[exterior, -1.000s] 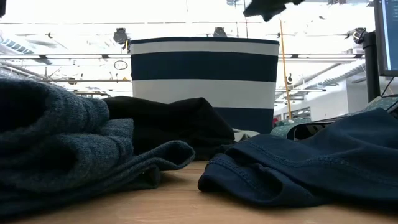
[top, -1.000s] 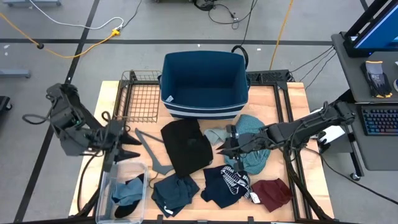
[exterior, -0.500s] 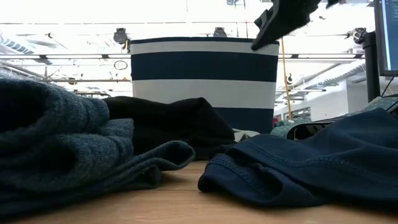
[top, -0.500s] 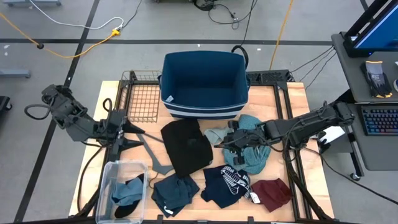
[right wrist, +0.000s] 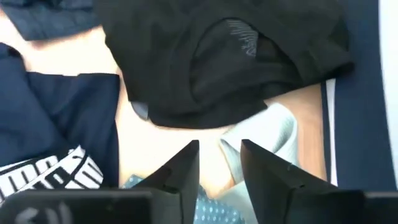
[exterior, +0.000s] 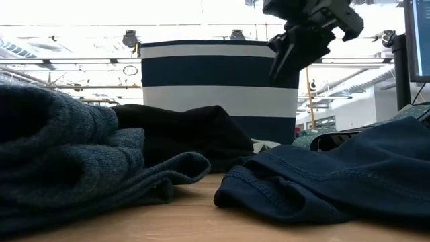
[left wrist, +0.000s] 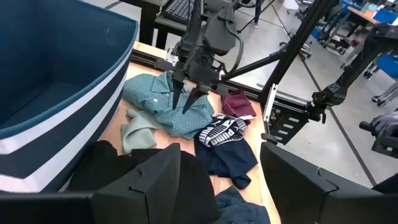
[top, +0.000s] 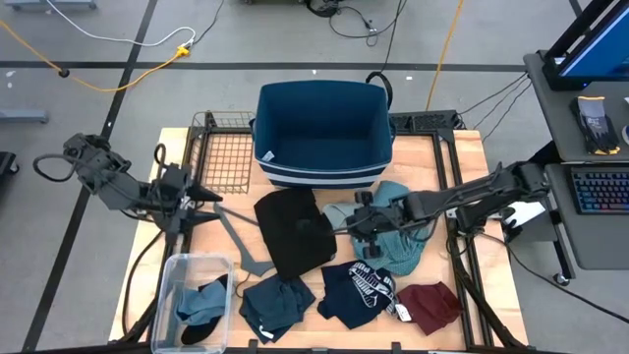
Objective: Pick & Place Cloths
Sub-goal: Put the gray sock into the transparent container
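Note:
Several cloths lie on the table: black (top: 293,231), pale green (top: 339,213), teal checked (top: 401,241), navy with white print (top: 359,290), maroon (top: 432,305) and dark teal (top: 275,303). My right gripper (top: 354,224) hangs open above the pale green cloth (right wrist: 267,134) and the edge of the teal checked shirt (left wrist: 158,99), fingers pointing down, clear of both. It also shows in the low view (exterior: 299,50) and in its own wrist view (right wrist: 217,158). My left gripper (top: 201,195) waits open near the table's left edge, also seen from its wrist (left wrist: 221,168).
A blue bin with a white stripe (top: 322,133) stands at the table's far side, a wire basket (top: 221,157) to its left. A clear plastic box (top: 192,300) holding cloth sits at the near left. A grey hanger (top: 236,236) lies beside the black cloth.
My right gripper has come down toward the pale green cloth and the teal checked shirt, opening. My left gripper has moved toward the table's far edge. The cloths have not moved.

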Robot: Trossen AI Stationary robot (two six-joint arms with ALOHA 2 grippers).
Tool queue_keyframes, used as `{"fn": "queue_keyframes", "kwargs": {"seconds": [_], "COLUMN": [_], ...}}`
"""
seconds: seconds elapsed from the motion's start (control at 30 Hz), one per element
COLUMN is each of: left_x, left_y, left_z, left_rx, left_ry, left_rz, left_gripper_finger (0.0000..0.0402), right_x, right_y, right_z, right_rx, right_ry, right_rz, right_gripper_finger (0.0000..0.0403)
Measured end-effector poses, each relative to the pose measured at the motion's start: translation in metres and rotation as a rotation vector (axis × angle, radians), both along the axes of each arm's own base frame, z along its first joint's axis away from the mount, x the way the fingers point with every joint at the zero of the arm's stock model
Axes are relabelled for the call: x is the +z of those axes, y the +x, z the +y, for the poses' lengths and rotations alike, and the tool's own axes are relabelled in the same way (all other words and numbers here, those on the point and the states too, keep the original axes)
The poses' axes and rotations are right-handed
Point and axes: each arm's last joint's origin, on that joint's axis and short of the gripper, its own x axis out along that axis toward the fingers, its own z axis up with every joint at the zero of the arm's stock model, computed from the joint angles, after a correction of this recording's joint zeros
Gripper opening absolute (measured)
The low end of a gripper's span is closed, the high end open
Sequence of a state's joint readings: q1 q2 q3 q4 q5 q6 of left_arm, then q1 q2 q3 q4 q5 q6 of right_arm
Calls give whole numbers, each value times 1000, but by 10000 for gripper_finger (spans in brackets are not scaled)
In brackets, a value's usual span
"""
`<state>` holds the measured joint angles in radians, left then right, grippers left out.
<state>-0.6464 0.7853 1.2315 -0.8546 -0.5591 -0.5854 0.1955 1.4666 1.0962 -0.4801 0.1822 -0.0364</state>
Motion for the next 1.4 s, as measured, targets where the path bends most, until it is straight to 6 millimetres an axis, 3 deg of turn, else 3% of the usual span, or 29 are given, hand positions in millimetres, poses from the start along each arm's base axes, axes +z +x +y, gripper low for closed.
{"fn": "queue_keyframes", "kwargs": {"seconds": [0.23,0.6,0.93,1.4], "left_x": [-16,-44,-67,-66], "left_y": [-12,-21,-31,-31], "left_z": [9,12,19,18], "left_rx": [-7,-149,-156,-199], "left_ry": [13,6,-46,-68], "left_rz": [-11,-176,-240,-252], "left_gripper_finger": [225,225,225,225], "right_x": [-13,-42,-65,-98], "right_y": [15,28,35,44], "right_z": [-2,-18,-27,-35], "right_rx": [-14,-130,-230,-298], "right_ry": [-13,-61,-102,-91], "right_rz": [56,156,209,283], "right_gripper_finger": [170,235,238,226]}}
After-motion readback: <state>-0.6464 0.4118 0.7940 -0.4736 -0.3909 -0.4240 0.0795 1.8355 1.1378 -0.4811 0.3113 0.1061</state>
